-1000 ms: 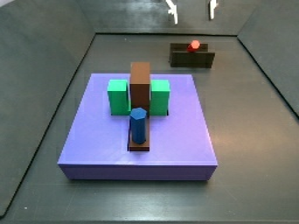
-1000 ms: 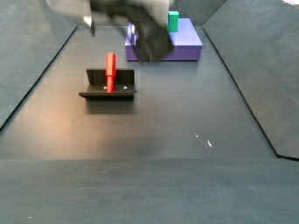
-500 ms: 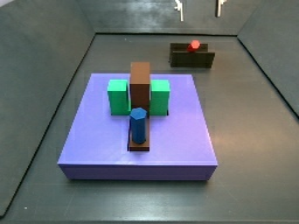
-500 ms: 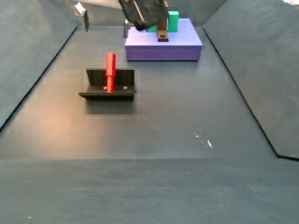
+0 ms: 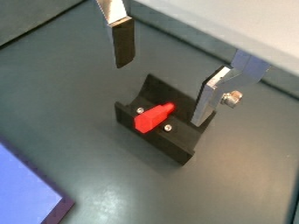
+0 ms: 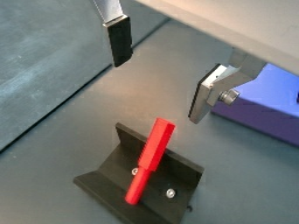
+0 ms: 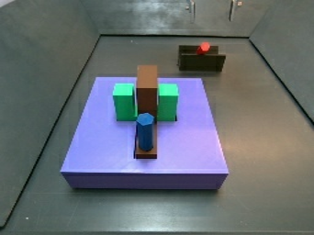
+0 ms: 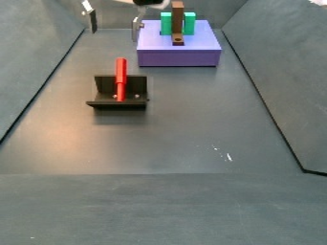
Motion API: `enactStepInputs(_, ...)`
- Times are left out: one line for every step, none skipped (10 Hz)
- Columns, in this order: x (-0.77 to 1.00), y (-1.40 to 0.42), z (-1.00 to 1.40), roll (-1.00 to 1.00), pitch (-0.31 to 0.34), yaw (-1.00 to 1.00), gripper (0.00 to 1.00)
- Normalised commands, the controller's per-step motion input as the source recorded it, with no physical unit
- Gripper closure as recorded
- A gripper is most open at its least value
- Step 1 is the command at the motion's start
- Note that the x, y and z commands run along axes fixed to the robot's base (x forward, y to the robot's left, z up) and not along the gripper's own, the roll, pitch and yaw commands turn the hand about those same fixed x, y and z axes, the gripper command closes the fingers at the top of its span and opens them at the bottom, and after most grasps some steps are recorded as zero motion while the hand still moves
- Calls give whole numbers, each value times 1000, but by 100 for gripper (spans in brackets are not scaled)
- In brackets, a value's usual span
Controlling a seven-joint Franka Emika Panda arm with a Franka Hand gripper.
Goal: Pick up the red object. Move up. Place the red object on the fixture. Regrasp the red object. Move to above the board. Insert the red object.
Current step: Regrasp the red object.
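Gripper lifted clear, peg left on the fixture.

The gripper point(image 5: 170, 74) hung high above the fixture point(image 5: 163, 131) with its fingers point(image 6: 117, 39) spread wide and nothing between them; in a side view only the fingertips point(image 7: 214, 9) showed at the frame's edge, higher than half a second before. The red object point(image 6: 149, 161) leaned in the fixture, free of the fingers, and had not shifted as the arm rose. The board point(image 7: 145, 138) lay well apart. Placing looked done; the regrasp probably came next, though how firmly the peg sat in the holder was hard to tell.
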Motion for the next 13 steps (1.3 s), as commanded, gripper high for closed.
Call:
enactStepInputs(-26,-254,-120,1000,-89,140,0)
enactStepInputs(0,-143,0,1000,-120,334,0)
enactStepInputs(0,0,0,1000,-37,503,0)
enactStepInputs(20,0,0,1000,-43,509,0)
enactStepInputs(97,0,0,1000,-40,514,0)
enactStepInputs(14,0,-131,1000,-166,623,0)
enactStepInputs(23,0,-157,943,-203,637,0)
enactStepInputs(80,0,-89,1000,-194,589,0)
enactStepInputs(140,-103,-163,1000,-169,497,0)
enactStepInputs(277,-277,-277,960,-26,211,0)
enactStepInputs(420,-346,-391,903,51,0,0)
enactStepInputs(294,-237,-571,663,69,0,0)
enactStepInputs(34,-26,-549,254,0,0,0)
